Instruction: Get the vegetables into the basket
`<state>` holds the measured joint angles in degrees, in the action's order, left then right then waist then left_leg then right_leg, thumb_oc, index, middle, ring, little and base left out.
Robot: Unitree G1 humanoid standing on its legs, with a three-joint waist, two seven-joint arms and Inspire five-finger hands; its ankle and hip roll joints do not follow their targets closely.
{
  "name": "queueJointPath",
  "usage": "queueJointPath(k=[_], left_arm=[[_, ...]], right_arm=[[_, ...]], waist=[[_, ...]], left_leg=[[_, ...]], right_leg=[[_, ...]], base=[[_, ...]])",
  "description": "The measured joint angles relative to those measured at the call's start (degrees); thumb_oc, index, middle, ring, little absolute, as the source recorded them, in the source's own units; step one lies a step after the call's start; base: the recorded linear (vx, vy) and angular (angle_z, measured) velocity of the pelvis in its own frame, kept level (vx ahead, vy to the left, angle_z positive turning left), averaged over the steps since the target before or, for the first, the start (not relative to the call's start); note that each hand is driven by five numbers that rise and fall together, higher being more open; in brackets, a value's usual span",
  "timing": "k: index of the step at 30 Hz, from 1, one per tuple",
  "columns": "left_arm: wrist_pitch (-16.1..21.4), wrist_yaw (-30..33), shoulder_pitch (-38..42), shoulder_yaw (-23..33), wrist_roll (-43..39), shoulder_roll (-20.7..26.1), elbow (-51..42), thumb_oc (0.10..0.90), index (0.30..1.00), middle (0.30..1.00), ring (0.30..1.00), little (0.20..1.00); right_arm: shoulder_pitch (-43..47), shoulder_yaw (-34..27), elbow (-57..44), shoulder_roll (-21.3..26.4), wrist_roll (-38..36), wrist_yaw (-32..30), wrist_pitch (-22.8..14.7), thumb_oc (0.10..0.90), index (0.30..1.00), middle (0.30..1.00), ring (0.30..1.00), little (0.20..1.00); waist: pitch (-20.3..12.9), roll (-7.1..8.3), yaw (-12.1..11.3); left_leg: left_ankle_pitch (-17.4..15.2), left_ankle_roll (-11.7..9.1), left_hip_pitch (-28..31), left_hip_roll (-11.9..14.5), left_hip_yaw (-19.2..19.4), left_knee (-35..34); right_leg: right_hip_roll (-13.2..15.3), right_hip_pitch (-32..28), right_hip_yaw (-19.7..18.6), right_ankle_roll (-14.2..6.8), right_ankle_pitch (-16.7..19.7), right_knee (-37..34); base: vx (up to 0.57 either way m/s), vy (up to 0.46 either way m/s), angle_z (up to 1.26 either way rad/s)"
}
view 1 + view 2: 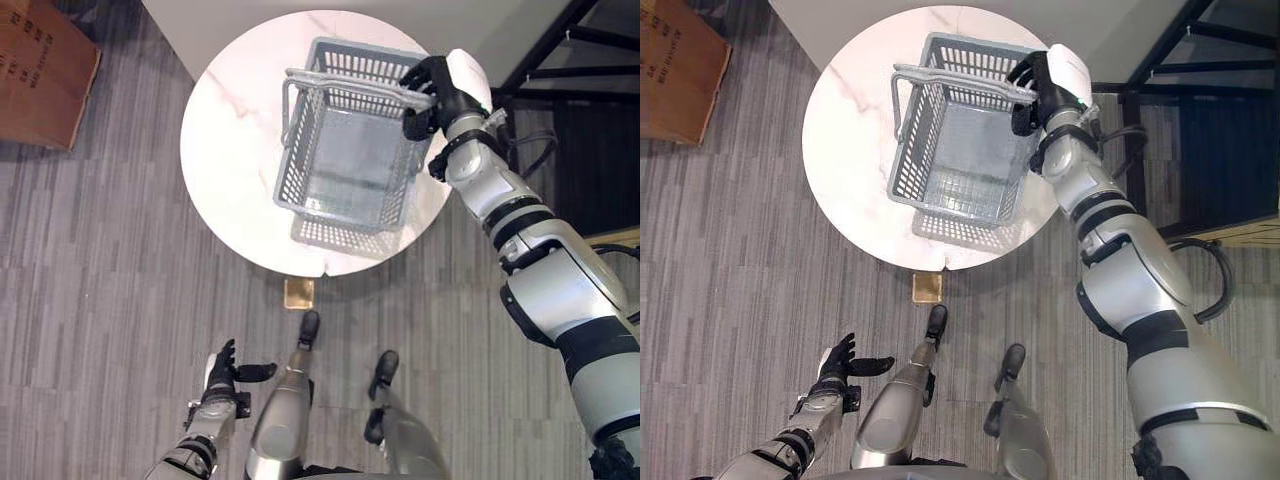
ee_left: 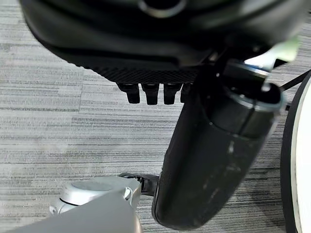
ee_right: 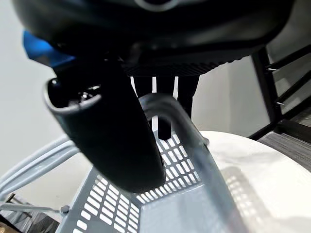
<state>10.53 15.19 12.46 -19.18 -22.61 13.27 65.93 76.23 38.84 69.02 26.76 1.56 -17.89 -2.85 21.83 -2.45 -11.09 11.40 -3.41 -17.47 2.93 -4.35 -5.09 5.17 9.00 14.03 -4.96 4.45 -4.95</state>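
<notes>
**Down low one hand idles, up top the other has the basket**

Nearest me, my left hand (image 1: 222,372) hangs low over the grey plank floor (image 1: 100,300), fingers loose and spread, holding nothing. Just past that sits a small gold square (image 1: 299,293) on the floor by the table edge. Further out is the round white marble table (image 1: 225,150) with the grey plastic basket (image 1: 345,165) on it, tilted from what I can see. My right hand (image 1: 432,92) is wrapped around its handle (image 3: 187,141). Far left corner has a cardboard box (image 1: 40,65).
</notes>
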Motion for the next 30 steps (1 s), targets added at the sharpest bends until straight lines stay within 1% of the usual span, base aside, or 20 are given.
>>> queueJointPath(k=[4, 9, 11, 14, 16, 18, 19, 20, 22, 24, 25, 27, 28, 30], left_arm=[[0.0, 0.0, -0.1, -0.5, 0.1, -0.6, -0.3, 0.9, 1.0, 1.0, 1.0, 1.0], [0.0, 0.0, 0.0, -0.5, 0.2, -1.0, -0.4, 0.9, 1.0, 1.0, 1.0, 1.0], [-0.2, 0.0, 0.0, -0.4, 0.3, -1.0, 0.0, 0.9, 1.0, 1.0, 1.0, 1.0], [-0.4, 0.0, 0.0, -0.3, 0.7, -1.0, 1.0, 0.9, 1.0, 1.0, 1.0, 1.0], [-0.6, 0.0, 0.0, 0.1, 1.8, -1.1, 1.4, 0.9, 1.0, 1.0, 1.0, 1.0], [-1.5, -0.2, 0.0, 0.6, 3.6, -1.1, 2.2, 0.9, 1.0, 1.0, 1.0, 1.0], [-2.4, -0.2, 0.0, 0.9, 4.4, -1.1, 2.9, 0.9, 1.0, 1.0, 1.0, 1.0], [-2.8, -0.3, -0.1, 1.1, 4.8, -1.1, 3.8, 0.9, 1.0, 1.0, 1.0, 1.0], [-3.6, -0.7, -0.2, 3.5, 5.9, -1.2, 5.3, 0.9, 1.0, 1.0, 1.0, 1.0], [-4.2, -0.8, -0.3, 6.1, 6.5, -1.1, 6.0, 0.9, 1.0, 1.0, 1.0, 1.0], [-4.6, -1.5, -1.0, 7.6, 7.0, -1.0, 6.0, 0.9, 1.0, 1.0, 1.0, 1.0], [-5.0, -1.6, -1.7, 7.9, 7.2, -1.0, 6.3, 0.9, 1.0, 1.0, 1.0, 1.0], [-5.1, -1.8, -2.6, 7.9, 8.2, -1.0, 6.4, 0.9, 1.0, 1.0, 1.0, 1.0], [-5.1, -1.8, -2.8, 8.2, 8.7, -0.9, 6.8, 0.9, 1.0, 1.0, 1.0, 1.0]], right_arm=[[-0.5, 0.5, 0.2, -0.2, 0.9, 0.2, -1.1, 0.4, 0.3, 0.3, 0.3, 0.3], [-2.5, -0.1, -0.3, -2.0, 0.8, 1.6, -1.2, 0.4, 0.3, 0.3, 0.3, 0.3], [-2.7, -0.3, -1.4, -2.1, 0.8, 1.8, -1.0, 0.4, 0.3, 0.3, 0.3, 0.3], [-6.2, -0.1, -6.9, -1.0, 0.9, 2.3, 0.6, 0.4, 0.3, 0.3, 0.3, 0.3], [-9.9, 0.0, -13.7, 1.1, 1.1, 2.5, 0.8, 0.4, 0.3, 0.3, 0.3, 0.3], [-12.6, 1.7, -19.5, 3.3, 2.3, 3.2, 1.5, 0.4, 0.3, 0.3, 0.3, 0.3], [-14.0, 2.6, -23.0, 4.7, 3.6, 3.8, 1.5, 0.4, 0.3, 0.3, 0.3, 0.3], [-14.3, 3.4, -24.3, 5.0, 4.9, 4.4, 1.4, 0.4, 0.3, 0.3, 0.3, 0.3], [-15.6, 4.5, -27.6, 6.8, 7.2, 5.8, 1.4, 0.4, 0.3, 0.3, 0.3, 0.3], [-17.4, 4.7, -32.8, 10.2, 8.9, 7.2, 1.3, 0.4, 0.3, 0.3, 0.3, 0.3], [-17.5, 4.9, -35.7, 12.1, 9.9, 7.9, 1.2, 0.4, 0.3, 0.3, 0.3, 0.3], [-17.7, 5.0, -37.1, 13.1, 10.2, 8.2, 0.6, 0.4, 0.3, 0.3, 0.3, 0.3], [-18.0, 5.3, -36.9, 13.4, 11.1, 9.3, 0.4, 0.4, 0.3, 0.3, 0.3, 0.3], [-18.7, 5.3, -36.8, 13.7, 11.2, 10.1, 0.3, 0.4, 0.3, 0.3, 0.3, 0.3]], waist=[[-0.1, -0.39, 0.0], [-0.2, -0.54, 0.1], [-0.3, -0.69, 0.5], [-0.3, -0.8, 1.1], [-0.4, -0.82, 1.6], [-0.4, -0.79, 2.5], [-0.4, -0.78, 2.9], [-0.4, -0.77, 3.6], [-0.4, -0.67, 5.1], [-0.4, -0.63, 6.4], [-0.5, -0.49, 7.6], [-0.7, -0.13, 8.2], [-1.3, 0.4, 9.2], [-1.9, 0.96, 9.8]], left_leg=[[0.0, 0.0, 0.0, 0.0, 0.0, 0.0], [0.1, 0.1, 0.0, 0.0, 0.1, 0.0], [0.2, 0.1, 0.2, -0.1, 0.2, 0.0], [0.2, 0.1, 1.6, -0.2, 0.4, 0.0], [0.2, 0.1, 2.0, -0.2, 0.6, 0.0], [0.1, 0.1, 2.7, -0.2, 1.0, 0.0], [0.1, 0.1, 3.3, -0.1, 1.9, 0.0], [0.1, 0.1, 3.9, -0.1, 2.6, 0.0], [0.1, 0.1, 5.2, 0.1, 3.4, 0.0], [-0.2, -0.2, 6.1, 0.4, 3.9, 0.0], [-0.3, -0.2, 6.9, 0.6, 5.1, 0.0], [-0.3, -0.3, 7.9, 0.8, 6.4, 0.0], [-0.4, -0.5, 8.6, 1.0, 6.7, 0.0], [-0.7, -0.7, 8.9, 1.4, 7.0, 0.0]], right_leg=[[0.0, 0.0, 0.0, 0.0, 0.0, 0.0], [0.1, 0.0, 0.0, 0.0, 0.0, 0.0], [0.1, -0.1, -0.2, 0.0, 0.1, 0.0], [0.3, -1.3, -0.4, -0.1, 0.1, 0.0], [0.3, -1.6, -0.7, -0.1, 0.1, 0.0], [0.4, -2.2, -1.1, -0.2, 0.2, 0.0], [0.5, -2.4, -1.8, -0.3, 0.4, 0.0], [0.5, -2.6, -2.6, -0.3, 0.6, 0.0], [0.5, -3.5, -3.3, -0.3, 0.7, 0.0], [0.3, -4.2, -4.0, -0.2, 0.9, 0.0], [0.2, -4.3, -5.0, -0.1, 1.4, 0.0], [0.1, -4.6, -6.3, -0.1, 1.7, 0.0], [0.0, -5.0, -6.9, 0.0, 1.8, 0.0], [-0.4, -5.0, -7.3, 0.0, 1.9, 0.0]], base=[[0.0, 0.0, 0.0], [-0.01, 0.009, 0.0], [-0.02, 0.039, -0.02], [-0.01, 0.01, -0.01], [-0.02, 0.035, -0.05], [-0.01, 0.028, -0.12], [0.0, 0.019, -0.27], [0.0, 0.012, -0.34], [0.0, 0.013, -0.21], [-0.01, 0.002, -0.23], [-0.02, -0.011, -0.41], [-0.02, -0.016, -0.39], [-0.01, -0.019, -0.26], [-0.01, -0.015, -0.16]])
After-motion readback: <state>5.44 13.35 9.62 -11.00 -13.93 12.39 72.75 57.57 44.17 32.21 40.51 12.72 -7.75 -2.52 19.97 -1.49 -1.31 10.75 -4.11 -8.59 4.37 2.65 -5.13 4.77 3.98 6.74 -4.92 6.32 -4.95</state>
